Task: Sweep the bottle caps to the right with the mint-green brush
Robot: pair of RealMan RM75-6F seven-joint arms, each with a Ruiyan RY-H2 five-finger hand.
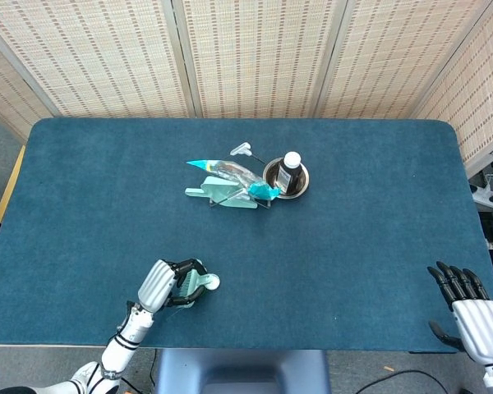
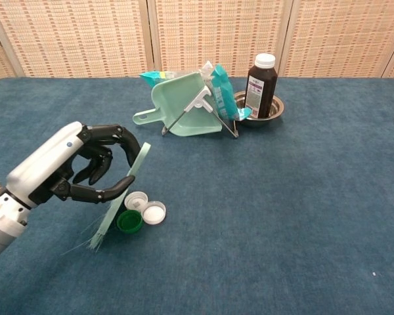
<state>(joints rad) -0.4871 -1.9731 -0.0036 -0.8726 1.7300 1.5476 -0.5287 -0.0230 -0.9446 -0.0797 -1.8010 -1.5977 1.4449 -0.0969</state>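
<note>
left robot hand clasping mint-green brush, bristles down — beside bottle caps

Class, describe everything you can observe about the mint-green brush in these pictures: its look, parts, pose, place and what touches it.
The mint-green brush looks like pale plastic: a flat, slim handle ending in fine pale bristles. The left hand grips its upper part, dark fingers wrapped round the handle. It leans steeply, handle up, bristles down at the blue table cloth, just left of the green cap and two white caps. Whether the bristles touch the green cap cannot be told.
</note>
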